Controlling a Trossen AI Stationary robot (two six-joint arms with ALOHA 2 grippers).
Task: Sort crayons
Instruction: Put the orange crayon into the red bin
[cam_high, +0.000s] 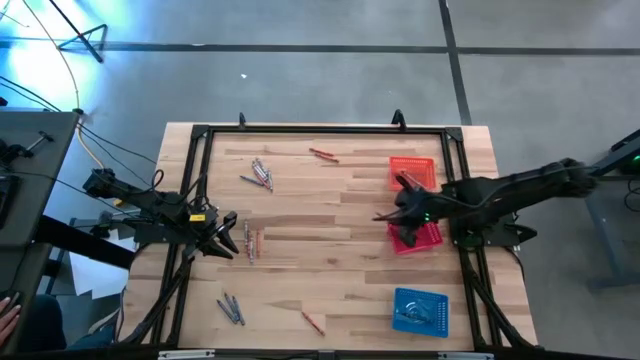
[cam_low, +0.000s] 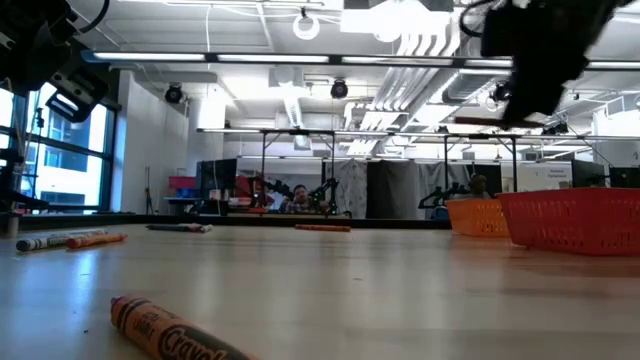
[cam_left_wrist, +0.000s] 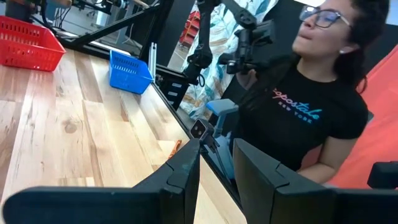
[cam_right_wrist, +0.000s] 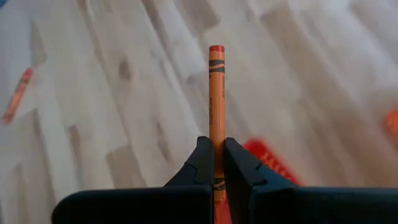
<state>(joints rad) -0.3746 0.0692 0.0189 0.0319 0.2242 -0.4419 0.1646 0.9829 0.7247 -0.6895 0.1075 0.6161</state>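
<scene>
The right gripper (cam_right_wrist: 214, 163), clenched on an orange crayon (cam_right_wrist: 215, 106) pointing straight out from its fingertips, hung near the table's right edge, over the red basket (cam_high: 420, 236), nearer than the orange basket (cam_high: 412, 170).

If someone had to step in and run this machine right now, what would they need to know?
Right gripper: shut on an orange crayon, held above the table near the red basket and orange basket.
Left gripper: open, empty, beside a small cluster of crayons at the table's left.
Loose crayons still out: grey group, red-orange one, grey trio, orange one.
Blue basket sits at the near right and looks empty.
Done: one crayon picked up. Left: drop it in a basket, then sort the rest.
</scene>
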